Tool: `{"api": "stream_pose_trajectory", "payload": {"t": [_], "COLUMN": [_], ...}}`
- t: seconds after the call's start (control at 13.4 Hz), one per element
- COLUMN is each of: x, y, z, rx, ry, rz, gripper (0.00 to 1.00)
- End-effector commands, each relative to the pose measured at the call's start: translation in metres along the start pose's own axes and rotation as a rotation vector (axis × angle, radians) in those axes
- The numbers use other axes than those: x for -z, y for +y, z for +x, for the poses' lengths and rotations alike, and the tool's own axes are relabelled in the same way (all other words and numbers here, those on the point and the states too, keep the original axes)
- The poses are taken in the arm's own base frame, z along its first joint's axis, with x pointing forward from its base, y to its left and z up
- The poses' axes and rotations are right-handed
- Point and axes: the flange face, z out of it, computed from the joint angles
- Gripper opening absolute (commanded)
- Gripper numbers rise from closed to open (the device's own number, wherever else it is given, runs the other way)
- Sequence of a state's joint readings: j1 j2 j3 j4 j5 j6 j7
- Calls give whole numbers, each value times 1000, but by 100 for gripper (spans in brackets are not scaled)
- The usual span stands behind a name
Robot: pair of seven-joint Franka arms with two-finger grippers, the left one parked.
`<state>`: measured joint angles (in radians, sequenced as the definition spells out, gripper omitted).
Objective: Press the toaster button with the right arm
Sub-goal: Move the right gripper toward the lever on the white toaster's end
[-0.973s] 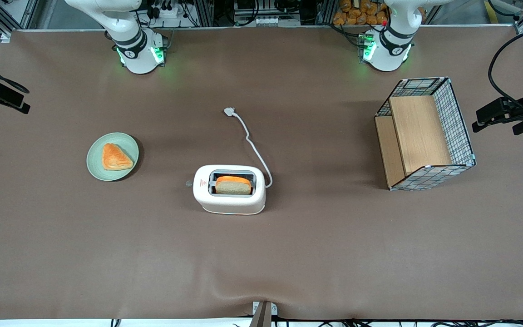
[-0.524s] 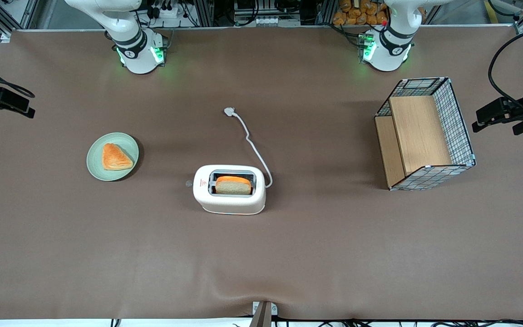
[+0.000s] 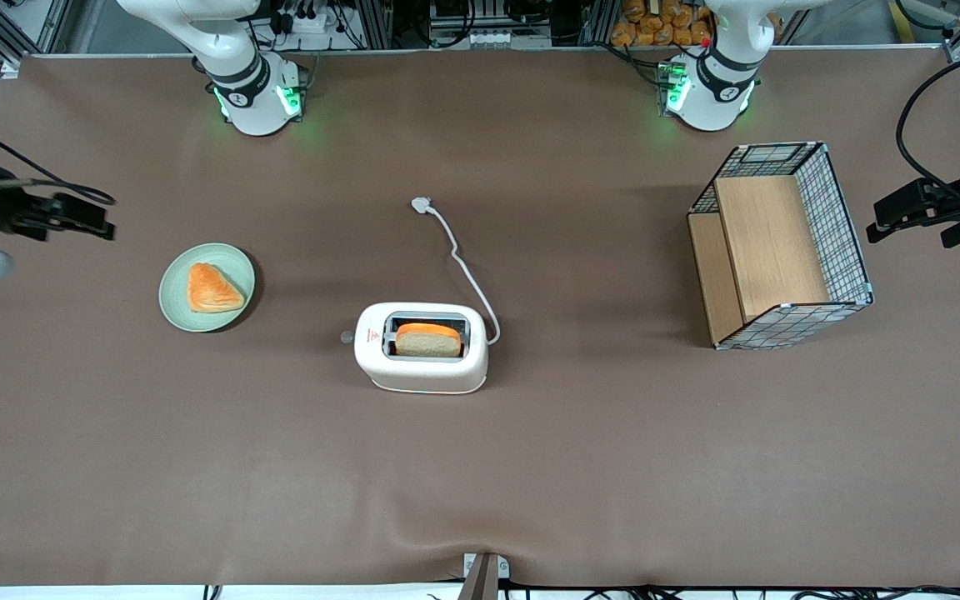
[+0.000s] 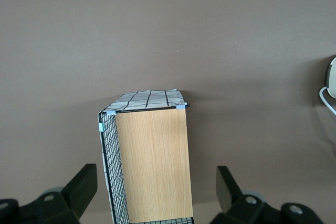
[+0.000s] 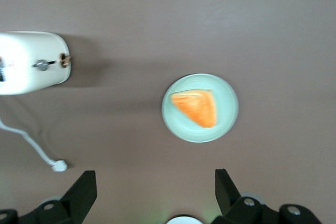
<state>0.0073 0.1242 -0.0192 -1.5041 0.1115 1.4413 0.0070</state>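
**A:** Where is the toaster found?

**B:** It is found near the middle of the table, a little closer to the front edge than to the edge where the arms are fixed. A slice of bread is seen in its slot. The toaster button is seen sticking out of the short end that is turned toward the working arm's end of the table.

**A:** And the gripper?

**B:** It is held up in the air near the table edge at the working arm's end. The green plate with its pastry lies between it and the toaster. In the right wrist view, the two fingers are seen spread wide apart, and nothing is held between them.

**A:** Has the button been pressed?

**B:** No, it has not been touched yet. The gripper is well apart from it. So the task is judged to be only at its start. The gripper is still to be brought over past the plate, lowered to the button, and pushed against it.
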Motion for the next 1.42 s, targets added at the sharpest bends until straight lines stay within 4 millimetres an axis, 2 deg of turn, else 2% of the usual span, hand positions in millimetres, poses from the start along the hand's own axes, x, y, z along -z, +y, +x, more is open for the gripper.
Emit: {"api": "stream_pose_trajectory", "payload": {"t": [0.0, 0.15, 0.22, 0.45, 0.6, 0.67, 0.9, 1.05, 1.35], "x": [-39, -75, -92, -151, -165, -171, -183, -195, -213], "y": [-12, -31, -46, -92, -115, -124, -137, -148, -155], "z": [32, 55, 63, 80, 81, 82, 87, 83, 84], "rx": [17, 30, 45, 79, 93, 97, 102, 114, 109], "ry": [-62, -96, -116, -120, -100, -98, -60, -62, -51], "rz": [93, 160, 177, 204, 230, 245, 248, 241, 242], "gripper": [100, 100, 90, 30, 9, 4, 0, 0, 0]}}
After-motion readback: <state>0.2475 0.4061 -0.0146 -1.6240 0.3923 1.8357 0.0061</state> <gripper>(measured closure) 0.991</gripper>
